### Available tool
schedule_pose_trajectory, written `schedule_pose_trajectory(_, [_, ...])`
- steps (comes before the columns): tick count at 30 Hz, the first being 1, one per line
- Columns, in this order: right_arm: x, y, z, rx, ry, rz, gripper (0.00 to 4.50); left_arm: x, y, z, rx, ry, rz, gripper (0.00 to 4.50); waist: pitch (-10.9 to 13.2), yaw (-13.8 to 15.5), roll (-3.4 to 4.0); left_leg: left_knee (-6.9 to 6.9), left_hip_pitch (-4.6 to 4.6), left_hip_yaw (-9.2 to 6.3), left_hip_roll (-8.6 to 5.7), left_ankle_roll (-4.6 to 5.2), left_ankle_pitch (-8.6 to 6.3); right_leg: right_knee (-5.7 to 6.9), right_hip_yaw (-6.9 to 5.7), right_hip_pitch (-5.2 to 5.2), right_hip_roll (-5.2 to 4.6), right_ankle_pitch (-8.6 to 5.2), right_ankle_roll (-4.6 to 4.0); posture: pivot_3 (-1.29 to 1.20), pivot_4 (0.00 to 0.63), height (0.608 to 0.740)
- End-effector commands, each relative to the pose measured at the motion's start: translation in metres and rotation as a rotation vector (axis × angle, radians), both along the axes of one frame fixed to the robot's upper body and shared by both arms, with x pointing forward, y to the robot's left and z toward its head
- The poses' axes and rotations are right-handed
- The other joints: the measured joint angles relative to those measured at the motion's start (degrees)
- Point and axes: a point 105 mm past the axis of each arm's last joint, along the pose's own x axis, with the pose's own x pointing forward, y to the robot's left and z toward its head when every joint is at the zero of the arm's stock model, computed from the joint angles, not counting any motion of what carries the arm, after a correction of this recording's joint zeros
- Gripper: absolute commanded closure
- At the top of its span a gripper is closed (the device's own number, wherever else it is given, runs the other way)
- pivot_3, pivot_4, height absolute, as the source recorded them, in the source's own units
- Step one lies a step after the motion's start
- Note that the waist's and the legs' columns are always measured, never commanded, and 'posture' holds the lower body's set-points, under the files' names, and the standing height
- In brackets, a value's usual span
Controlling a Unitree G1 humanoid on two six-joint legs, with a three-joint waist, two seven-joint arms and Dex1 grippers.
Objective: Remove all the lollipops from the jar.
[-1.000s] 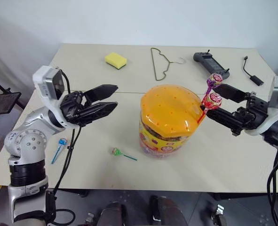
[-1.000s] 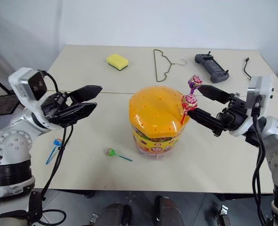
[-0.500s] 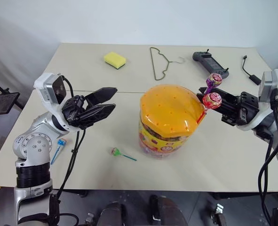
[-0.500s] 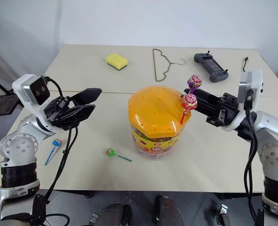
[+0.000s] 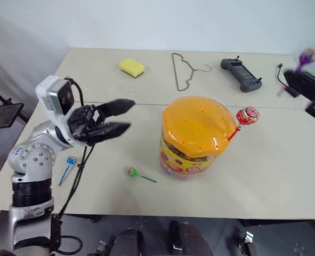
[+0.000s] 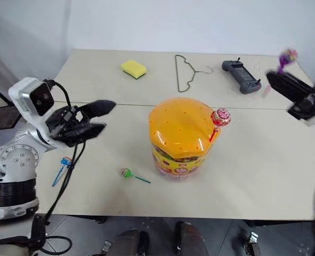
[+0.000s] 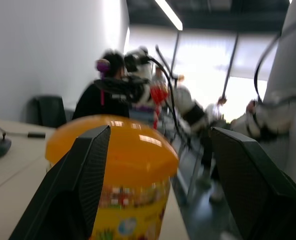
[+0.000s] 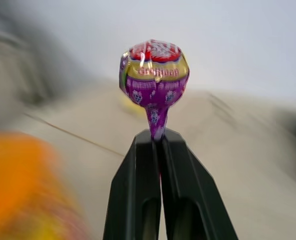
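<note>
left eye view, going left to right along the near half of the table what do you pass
blue-stick lollipop → green-stick lollipop → jar → red lollipop sticking out of the jar's lid

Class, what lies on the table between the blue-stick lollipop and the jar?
In the left eye view, the green-stick lollipop lies between the blue-stick lollipop and the jar.
</note>
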Motion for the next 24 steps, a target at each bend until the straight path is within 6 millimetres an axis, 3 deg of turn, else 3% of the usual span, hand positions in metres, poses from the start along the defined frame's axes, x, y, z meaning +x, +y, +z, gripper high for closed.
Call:
schedule_pose_trajectory(1, [-0.004, -0.034, -0.055, -0.235, 0.259, -0.141, 4.45, -0.013, -0.005, -0.01, 0.09, -0.12, -0.032, 1.14, -0.01, -0.23, 0.02, -0.02, 0.01, 0.06, 0.0, 0.03, 0.0, -0.02, 0.06, -0.01, 0.0, 0.01, 0.02, 0.0, 0.15, 0.74])
schedule_pose_trajectory(3, [-0.012, -0.046, -0.091, -0.4, 0.359, -0.125, 4.45, -0.02, -0.004, -0.015, 0.097, -0.11, -0.056, 1.14, -0.01, -0.66, 0.03, 0.0, 0.02, 0.16, 0.01, 0.05, 0.01, -0.01, 0.15, -0.05, 0.02, 0.06, 0.11, 0.0, 0.15, 0.74])
schedule_pose_trajectory(5, [-0.018, -0.046, -0.112, -0.511, 0.371, -0.045, 4.45, -0.025, -0.002, -0.021, 0.127, -0.125, -0.073, 1.14, -0.01, -0.74, 0.04, -0.01, 0.07, 0.25, 0.04, 0.04, 0.03, 0.03, 0.27, -0.08, 0.09, 0.07, 0.13, 0.0, 0.15, 0.74])
schedule_pose_trajectory(7, [-0.022, -0.042, -0.12, -0.44, 0.383, -0.007, 4.45, -0.026, 0.0, -0.026, 0.177, -0.136, -0.065, 1.14, 0.0, -0.82, 0.04, -0.01, 0.08, 0.34, 0.05, -0.02, 0.07, 0.12, 0.36, -0.19, 0.17, 0.09, 0.16, 0.0, 0.15, 0.74])
schedule_pose_trajectory(11, [-0.028, -0.037, -0.127, -0.374, 0.371, 0.047, 3.51, -0.021, 0.007, -0.018, 0.149, -0.118, -0.017, 1.14, 0.0, -0.71, 0.05, 0.01, 0.18, 0.48, 0.05, -0.09, 0.14, 0.33, 0.58, -0.23, 0.21, 0.13, 0.23, 0.0, 0.15, 0.74])
schedule_pose_trajectory(14, [-0.025, -0.027, -0.111, -0.337, 0.227, 0.089, 2.54, -0.018, 0.01, -0.018, 0.128, -0.103, 0.007, 1.14, 0.0, -0.58, 0.05, 0.01, 0.15, 0.46, 0.05, -0.09, 0.14, 0.32, 0.59, -0.25, 0.21, 0.14, 0.24, 0.0, 0.15, 0.74])
schedule_pose_trajectory(16, [-0.025, -0.011, -0.088, -0.276, 0.062, 0.171, 1.91, -0.016, 0.011, -0.016, 0.099, -0.088, 0.022, 1.14, 0.0, -0.49, 0.05, 0.0, 0.12, 0.45, 0.06, -0.1, 0.13, 0.3, 0.58, -0.27, 0.2, 0.14, 0.25, 0.0, 0.15, 0.74])
schedule_pose_trajectory(17, [-0.03, 0.008, -0.067, -0.191, -0.087, 0.283, 1.57, -0.014, 0.012, -0.014, 0.064, -0.07, 0.04, 1.14, 0.0, -0.48, 0.05, -0.01, 0.12, 0.45, 0.06, -0.1, 0.13, 0.29, 0.58, -0.27, 0.21, 0.15, 0.26, 0.0, 0.15, 0.74])
schedule_pose_trajectory(19, [-0.044, 0.031, -0.036, -0.136, -0.319, 0.406, 1.57, -0.012, 0.016, -0.01, -0.007, -0.039, 0.063, 1.14, -0.01, -0.51, 0.05, -0.02, 0.11, 0.42, 0.09, -0.1, 0.14, 0.26, 0.55, -0.27, 0.22, 0.15, 0.27, 0.0, 0.15, 0.74])
schedule_pose_trajectory(20, [-0.048, 0.041, -0.031, -0.114, -0.332, 0.438, 1.57, -0.009, 0.019, -0.008, -0.047, -0.019, 0.088, 1.14, 0.0, -0.56, 0.05, -0.03, 0.12, 0.4, 0.11, -0.11, 0.13, 0.29, 0.55, -0.26, 0.23, 0.16, 0.28, 0.0, 0.15, 0.74])
schedule_pose_trajectory(24, [-0.073, 0.113, -0.001, -0.019, -0.492, 0.633, 1.57, 0.005, 0.04, -0.004, -0.22, 0.13, 0.157, 1.14, 0.0, -0.57, 0.04, -0.02, 0.19, 0.3, 0.12, -0.15, 0.11, 0.49, 0.51, -0.26, 0.11, 0.16, 0.27, 0.0, 0.15, 0.74])
